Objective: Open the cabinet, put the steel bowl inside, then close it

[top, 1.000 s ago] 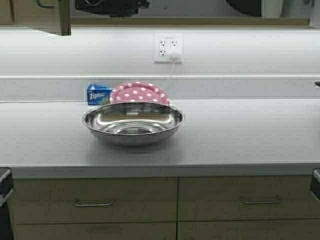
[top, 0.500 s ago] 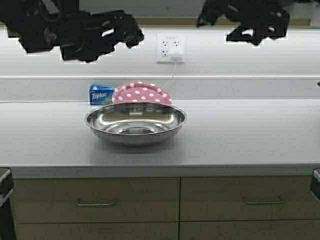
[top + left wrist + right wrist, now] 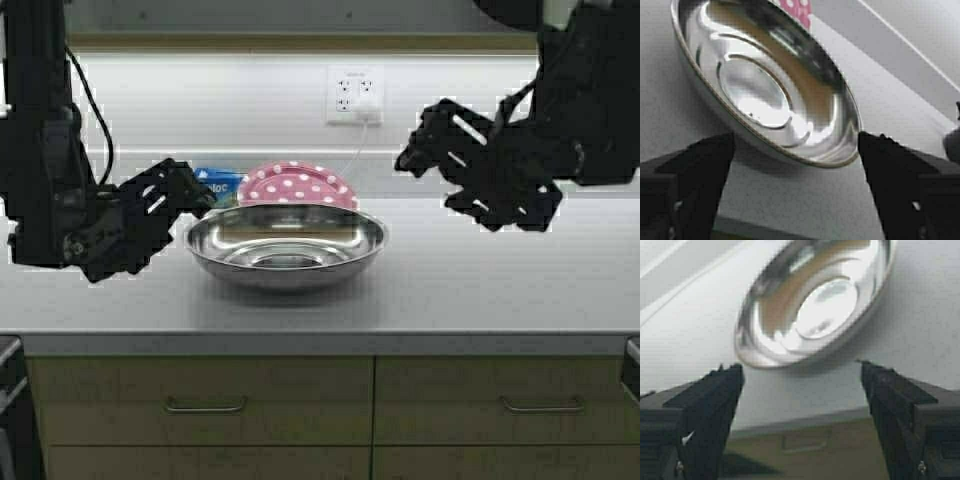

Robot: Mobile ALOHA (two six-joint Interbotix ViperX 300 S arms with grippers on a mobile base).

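The steel bowl (image 3: 285, 245) sits upright on the grey counter (image 3: 480, 290), wide and shiny. My left gripper (image 3: 185, 195) is open, low beside the bowl's left rim, not touching it. My right gripper (image 3: 422, 140) is open, higher and off to the bowl's right. In the left wrist view the bowl (image 3: 765, 85) lies just beyond my open left gripper (image 3: 795, 165). In the right wrist view the bowl (image 3: 815, 305) lies ahead of my open right gripper (image 3: 800, 400). The cabinet's tan lower edge (image 3: 300, 42) and part of its grey inside show, at the top of the high view.
A pink white-dotted plate (image 3: 295, 185) leans behind the bowl, with a blue Ziploc box (image 3: 222, 180) to its left. A wall outlet (image 3: 355, 95) with a white plug and cord is above. Tan drawers with bar handles (image 3: 205, 405) run under the counter edge.
Both arms have come down from the top of the view to either side of the bowl. The whole scene has shifted slightly right, so the robot has moved a little.
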